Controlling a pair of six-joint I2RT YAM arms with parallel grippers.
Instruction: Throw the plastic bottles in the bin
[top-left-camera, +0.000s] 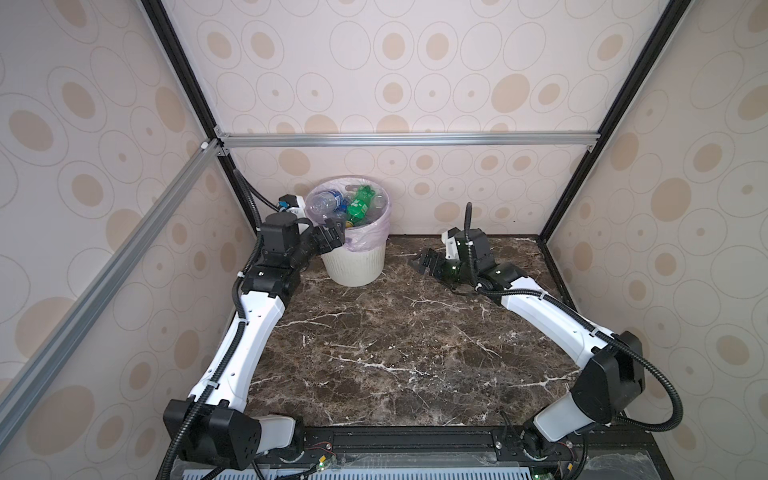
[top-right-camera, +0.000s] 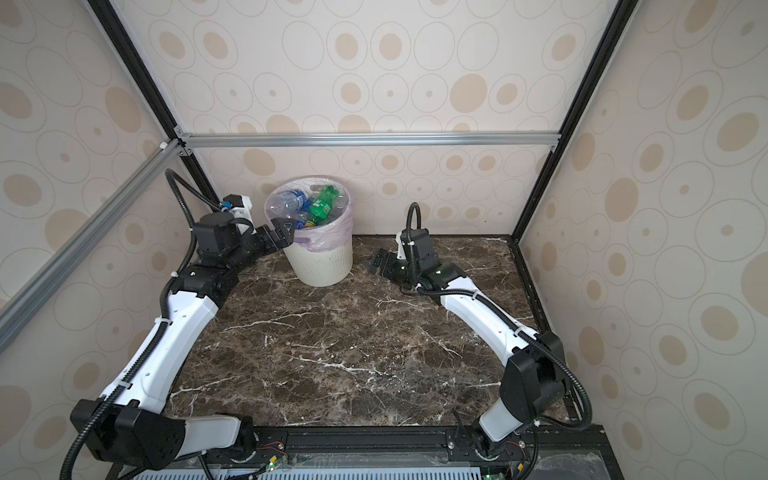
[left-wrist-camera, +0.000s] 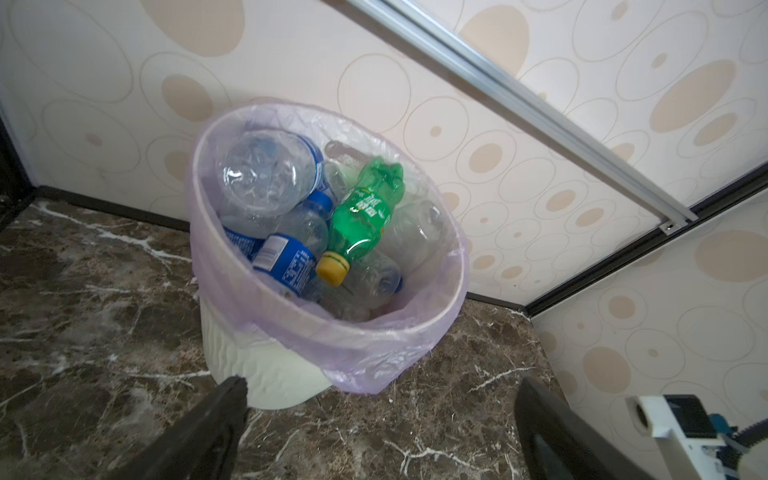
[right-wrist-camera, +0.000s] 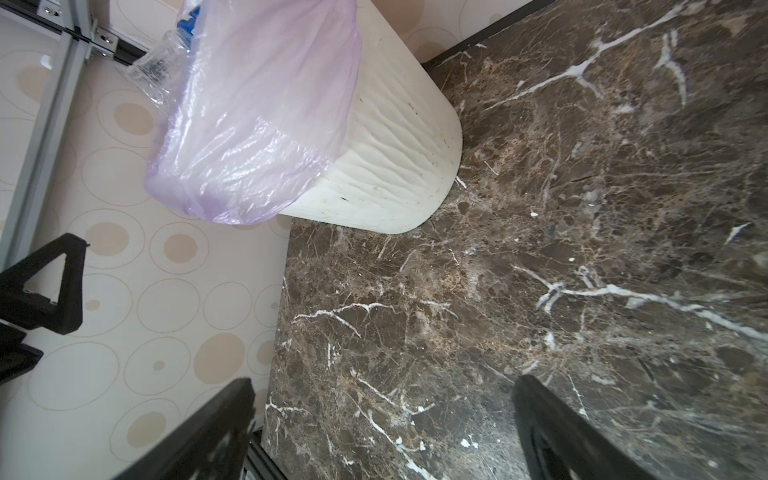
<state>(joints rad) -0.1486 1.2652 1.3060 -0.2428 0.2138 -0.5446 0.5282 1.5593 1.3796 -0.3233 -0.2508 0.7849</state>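
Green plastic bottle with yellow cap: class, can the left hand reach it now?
Probably yes: the open left hand is beside the rim of the white ribbed bin; the bottle lies uppermost, uncovered.

Soft, even, bright light, faint shadows, glare on the pink bag (right-wrist-camera: 249, 137), wide-angle bending at edges.

Overhead stereo pair, wrists close (sharing bin (left-wrist-camera: 257, 374))
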